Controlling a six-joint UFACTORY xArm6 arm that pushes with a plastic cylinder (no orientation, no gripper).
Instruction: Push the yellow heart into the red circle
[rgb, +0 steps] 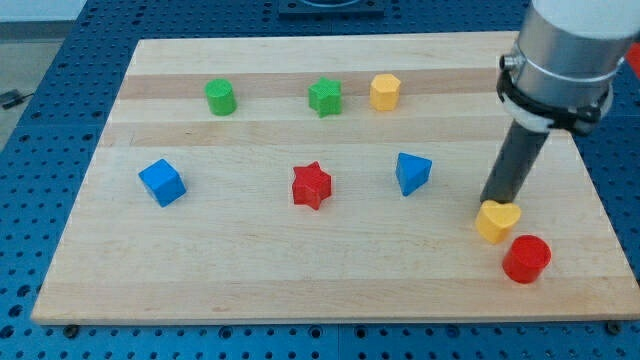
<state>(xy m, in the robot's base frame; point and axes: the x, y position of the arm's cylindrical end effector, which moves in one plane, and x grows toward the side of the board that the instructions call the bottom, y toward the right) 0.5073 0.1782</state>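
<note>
The yellow heart (497, 221) lies at the view's lower right on the wooden board (250, 280). The red circle (526, 258), a short cylinder, stands just below and right of it, a small gap apart. My tip (491, 203) is at the heart's upper left edge, touching or nearly touching it. The dark rod rises from there to the arm's grey body (565, 50) at the view's top right.
A green cylinder (220, 97), a green star (325, 97) and a yellow hexagon (385, 92) stand along the top. A blue cube (161, 182), a red star (311, 185) and a blue triangle (411, 172) stand in the middle row. The board's right edge is close to the red circle.
</note>
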